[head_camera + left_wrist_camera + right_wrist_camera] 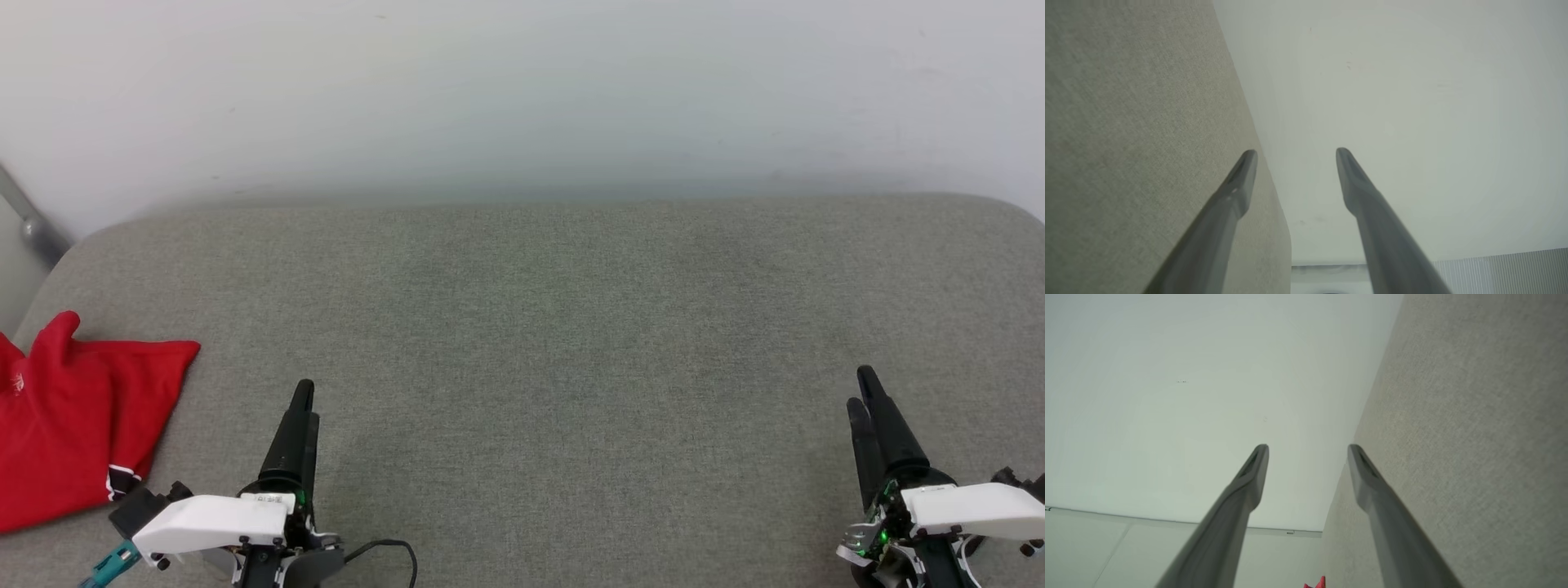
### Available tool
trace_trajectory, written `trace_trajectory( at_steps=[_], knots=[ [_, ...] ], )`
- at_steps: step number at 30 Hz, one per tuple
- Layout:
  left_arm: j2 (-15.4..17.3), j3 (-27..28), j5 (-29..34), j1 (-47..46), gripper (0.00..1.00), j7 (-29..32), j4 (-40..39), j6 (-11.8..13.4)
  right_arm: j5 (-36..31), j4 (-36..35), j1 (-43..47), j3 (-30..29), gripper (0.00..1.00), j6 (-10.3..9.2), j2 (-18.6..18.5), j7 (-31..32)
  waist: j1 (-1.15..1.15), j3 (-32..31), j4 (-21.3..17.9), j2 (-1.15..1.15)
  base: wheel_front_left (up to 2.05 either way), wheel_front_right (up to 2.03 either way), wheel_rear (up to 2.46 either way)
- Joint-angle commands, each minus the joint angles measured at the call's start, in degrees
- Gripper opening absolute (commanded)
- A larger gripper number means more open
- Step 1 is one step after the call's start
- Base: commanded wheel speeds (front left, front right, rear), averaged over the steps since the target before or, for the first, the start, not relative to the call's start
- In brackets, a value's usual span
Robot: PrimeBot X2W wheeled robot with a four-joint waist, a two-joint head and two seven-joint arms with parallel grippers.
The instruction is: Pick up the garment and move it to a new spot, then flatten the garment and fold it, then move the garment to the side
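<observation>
Where the grey fabric cushion (555,327) runs out at its left edge, the garment (69,429) lies in a loose, rumpled red bundle. One red corner pokes toward the far edge, and a strip of white and dark sleeve trim shows at the bundle's near right corner. Part of the garment passes beyond the head view's border.

The left gripper (304,400) stands by the near edge, just to the right of the garment and not touching it. Its fingers overlap when seen from the head, but the left wrist view shows this gripper (1296,153) spread wide with nothing between its fingers.

The right gripper (860,390) is close to the near right corner, well apart from the garment. In its own wrist view the right gripper (1308,447) is likewise parted and empty, and a sliver of the red garment (1316,583) shows at the bottom.

A white wall (522,90) rises behind the far edge. A grey metal bar (28,220) slants beside the far left corner. A black cable (392,547) loops at the near edge beside the left gripper's base.
</observation>
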Motion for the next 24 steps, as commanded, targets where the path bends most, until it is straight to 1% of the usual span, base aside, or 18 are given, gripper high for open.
trace_trajectory(
  at_steps=[1,15,24],
  knots=[
    [0.40,-0.22,2.42,-0.86,1.00,-0.66,-1.48,-0.02,-2.55,-1.27,-0.59,0.26,1.00,0.01,-0.51,-0.67,0.00,-0.02,0.04,0.00,0.00,0.00,0.00],
    [0.01,-1.73,23.10,-0.09,1.00,-3.95,-3.60,-0.02,-25.66,-3.24,-0.03,0.22,1.00,0.01,-0.13,-3.61,0.00,-0.34,0.35,0.00,0.00,0.00,0.00],
    [0.59,-2.94,35.52,-0.38,1.00,-5.83,-4.08,0.32,-37.43,-5.32,0.44,0.70,1.00,0.01,0.12,-3.53,0.00,-0.43,0.43,0.00,0.00,0.00,0.00]
  ],
)
